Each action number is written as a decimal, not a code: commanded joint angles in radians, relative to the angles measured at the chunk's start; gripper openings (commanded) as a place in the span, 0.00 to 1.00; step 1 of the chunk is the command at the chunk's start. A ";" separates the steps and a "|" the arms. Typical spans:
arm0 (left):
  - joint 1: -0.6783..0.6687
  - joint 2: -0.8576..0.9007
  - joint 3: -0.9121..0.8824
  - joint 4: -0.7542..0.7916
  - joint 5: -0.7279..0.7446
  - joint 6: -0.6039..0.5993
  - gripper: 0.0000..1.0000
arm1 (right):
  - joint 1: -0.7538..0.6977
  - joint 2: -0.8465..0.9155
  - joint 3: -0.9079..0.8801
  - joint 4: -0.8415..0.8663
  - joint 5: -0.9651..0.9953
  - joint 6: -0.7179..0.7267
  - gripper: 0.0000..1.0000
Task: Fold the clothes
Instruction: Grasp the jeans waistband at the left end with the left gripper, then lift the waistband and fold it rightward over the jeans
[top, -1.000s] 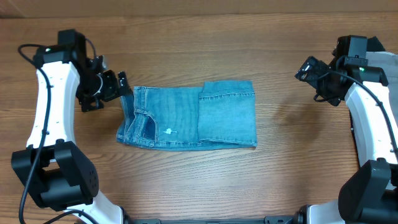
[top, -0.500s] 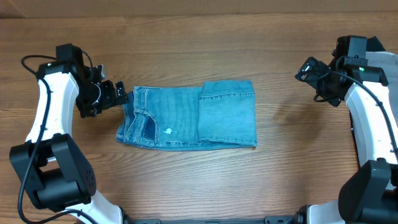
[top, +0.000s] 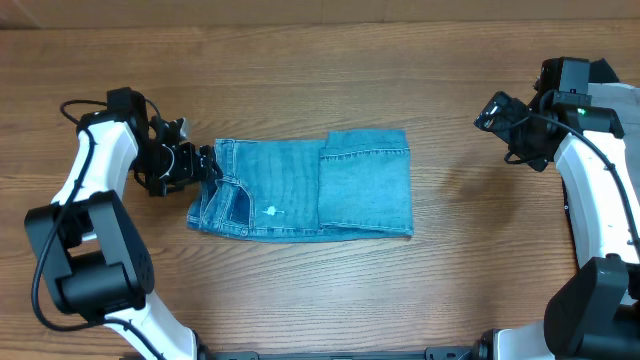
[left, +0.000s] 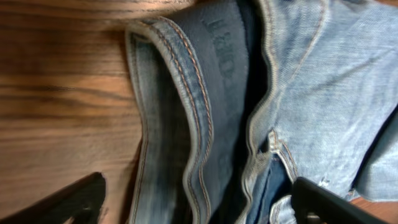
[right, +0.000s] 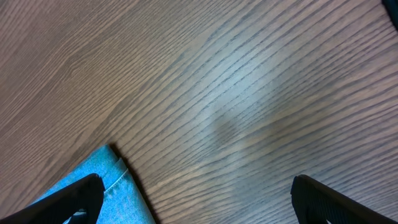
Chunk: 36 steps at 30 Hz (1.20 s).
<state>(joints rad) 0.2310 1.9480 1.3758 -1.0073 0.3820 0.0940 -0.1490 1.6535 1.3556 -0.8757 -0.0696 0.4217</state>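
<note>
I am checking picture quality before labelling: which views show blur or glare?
Overhead: sharp and evenly lit, jeans clear. Left wrist: very close, waistband edge slightly soft, left fingers dark silhouettes. Right wrist: pale sheen on the wooden table.

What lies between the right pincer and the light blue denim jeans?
Only bare wooden tabletop separates the right pincer from the light blue denim jeans, seen overhead.

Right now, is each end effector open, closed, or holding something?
Left end effector: open, one finger on either side of the jeans waistband, not closed on it.
Right end effector: open, holding nothing, above the table.
</note>
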 joint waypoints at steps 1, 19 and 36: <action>0.001 0.054 -0.011 0.014 0.041 0.049 1.00 | 0.003 -0.002 0.006 0.003 0.016 -0.003 1.00; -0.011 0.113 -0.019 0.036 0.107 0.087 0.91 | 0.003 -0.002 0.006 0.003 0.016 -0.003 1.00; -0.067 0.113 -0.019 0.003 -0.020 -0.042 0.04 | 0.003 -0.002 0.006 0.003 0.016 -0.003 1.00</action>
<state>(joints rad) 0.1696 2.0472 1.3655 -0.9802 0.4648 0.1421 -0.1490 1.6535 1.3556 -0.8761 -0.0700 0.4217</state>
